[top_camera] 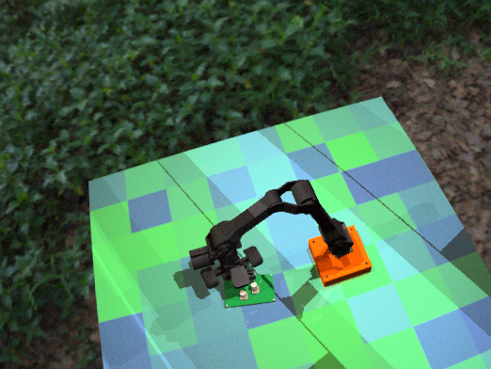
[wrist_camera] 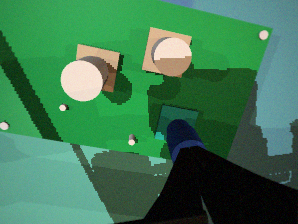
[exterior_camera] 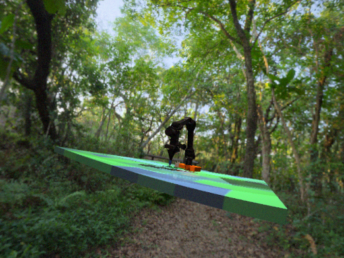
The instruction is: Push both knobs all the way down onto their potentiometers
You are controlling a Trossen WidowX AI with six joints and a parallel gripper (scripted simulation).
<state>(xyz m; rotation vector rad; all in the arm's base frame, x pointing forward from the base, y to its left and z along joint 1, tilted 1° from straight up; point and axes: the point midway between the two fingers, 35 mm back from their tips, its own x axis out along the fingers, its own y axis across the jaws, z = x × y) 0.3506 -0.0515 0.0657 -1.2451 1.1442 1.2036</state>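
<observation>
The green circuit board (top_camera: 266, 295) (wrist_camera: 40, 45) stands on the checkered table. Two pale round knobs sit on tan potentiometers. In the wrist view the left knob (wrist_camera: 81, 80) (top_camera: 244, 295) looks larger and is offset from its tan body (wrist_camera: 111, 59). The right knob (wrist_camera: 173, 51) (top_camera: 254, 287) sits centred on its body. My gripper (wrist_camera: 189, 155) (top_camera: 240, 277) (exterior_camera: 170, 161) is shut and holds nothing. Its dark blue tip points down over a small square patch on the board, beside the right knob and not on it. Whether the tip touches the board I cannot tell.
The arm's orange base (top_camera: 340, 258) (exterior_camera: 190, 167) stands on the table to the right of the board. The green and blue table (top_camera: 376, 306) (exterior_camera: 198, 194) ends a short way in front of the board. Small pale leg studs (wrist_camera: 263, 35) mark the board's corners.
</observation>
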